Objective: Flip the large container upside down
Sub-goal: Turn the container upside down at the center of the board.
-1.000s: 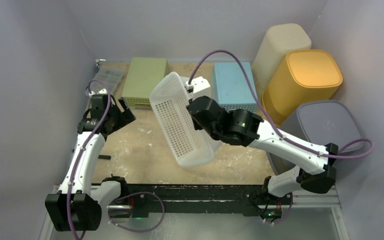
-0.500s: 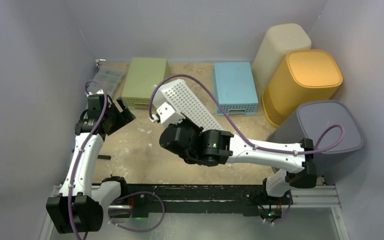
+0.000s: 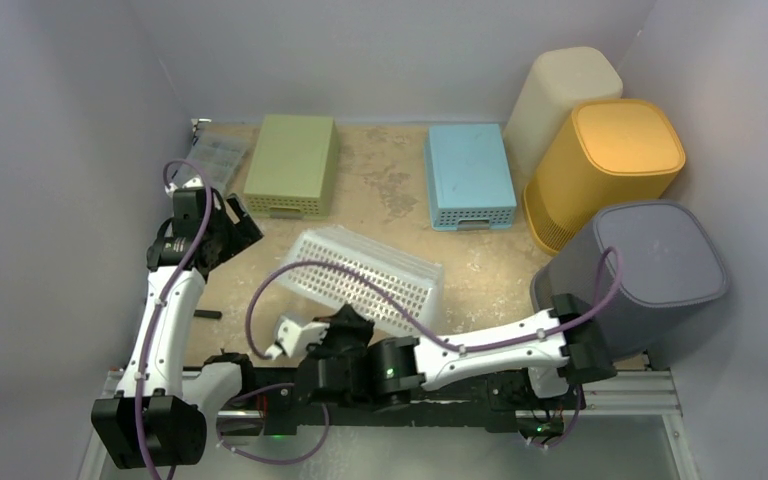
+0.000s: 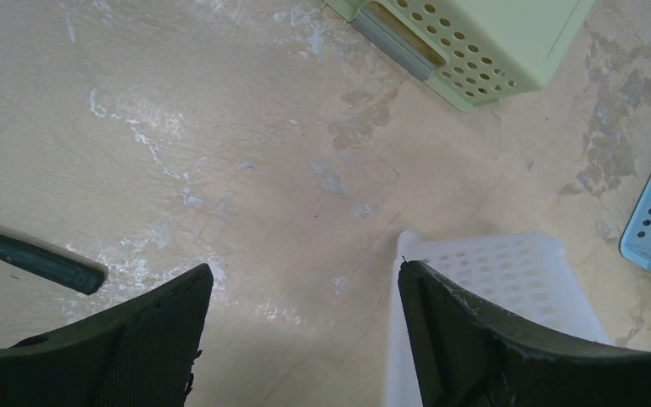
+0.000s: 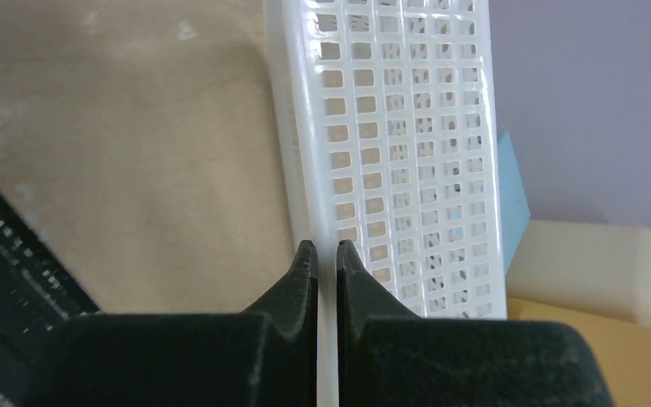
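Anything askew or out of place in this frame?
The white basket slants diagonally across mid-table, unlike the squarely set green basket and blue basket. The right gripper pinches its rim. A dark stick lies loose nearby.

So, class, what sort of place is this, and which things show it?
Probably a robotics test cell: a left arm and right arm bolted to a rail, plain walls boxing in a scuffed tabletop, and a white basket among plastic bins.

Plain pale lilac-grey walls (image 3: 390, 50) on three sides, beige worktop (image 3: 390, 190) scuffed with white smears and darker worn patches, black rail (image 3: 465, 395) along its near edge, even diffuse light
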You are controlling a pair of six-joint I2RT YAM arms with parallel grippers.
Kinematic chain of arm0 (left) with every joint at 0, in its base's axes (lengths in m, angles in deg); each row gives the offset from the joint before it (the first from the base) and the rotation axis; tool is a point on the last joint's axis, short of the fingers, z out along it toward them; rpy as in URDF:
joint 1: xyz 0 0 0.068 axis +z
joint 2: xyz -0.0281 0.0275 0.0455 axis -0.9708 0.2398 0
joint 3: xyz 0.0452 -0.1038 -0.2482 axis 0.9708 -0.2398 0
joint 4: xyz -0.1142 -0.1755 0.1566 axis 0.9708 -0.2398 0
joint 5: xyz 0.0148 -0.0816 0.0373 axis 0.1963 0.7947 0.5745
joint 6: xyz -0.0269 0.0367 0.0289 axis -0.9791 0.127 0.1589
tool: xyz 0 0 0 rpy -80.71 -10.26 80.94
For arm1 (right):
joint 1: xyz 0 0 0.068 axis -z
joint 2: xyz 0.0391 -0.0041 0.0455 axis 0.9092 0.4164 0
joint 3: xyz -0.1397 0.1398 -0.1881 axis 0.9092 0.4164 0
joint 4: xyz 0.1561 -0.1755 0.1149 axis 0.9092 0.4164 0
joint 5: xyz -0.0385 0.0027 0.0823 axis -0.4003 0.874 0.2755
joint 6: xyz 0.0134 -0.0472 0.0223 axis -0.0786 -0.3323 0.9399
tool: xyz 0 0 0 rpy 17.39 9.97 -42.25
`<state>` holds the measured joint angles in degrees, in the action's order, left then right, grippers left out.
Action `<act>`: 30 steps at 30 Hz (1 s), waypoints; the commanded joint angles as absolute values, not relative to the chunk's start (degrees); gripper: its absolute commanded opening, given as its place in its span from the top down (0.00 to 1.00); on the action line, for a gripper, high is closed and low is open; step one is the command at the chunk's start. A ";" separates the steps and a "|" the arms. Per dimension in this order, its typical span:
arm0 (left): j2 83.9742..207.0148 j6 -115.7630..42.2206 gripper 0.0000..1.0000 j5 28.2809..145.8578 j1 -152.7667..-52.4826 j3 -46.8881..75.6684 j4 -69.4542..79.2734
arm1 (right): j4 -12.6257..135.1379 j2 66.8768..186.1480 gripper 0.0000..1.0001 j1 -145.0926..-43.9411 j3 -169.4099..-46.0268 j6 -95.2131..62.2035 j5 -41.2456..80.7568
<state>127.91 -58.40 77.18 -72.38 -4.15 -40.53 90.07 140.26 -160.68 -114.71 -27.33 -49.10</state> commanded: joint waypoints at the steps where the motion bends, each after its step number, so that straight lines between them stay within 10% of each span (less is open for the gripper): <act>1: 126.45 -56.72 0.20 73.67 -71.82 -0.56 -41.45 | 93.22 146.10 1.00 -164.03 -114.68 -19.26 -44.86; 30: 125.35 -55.97 0.20 75.27 -71.82 -2.18 -40.71 | 79.58 153.87 0.95 -166.29 -99.15 -4.58 -29.53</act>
<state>125.40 -56.94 73.27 -72.33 -1.90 -42.62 84.19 152.06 -166.58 -99.76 -10.24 -34.85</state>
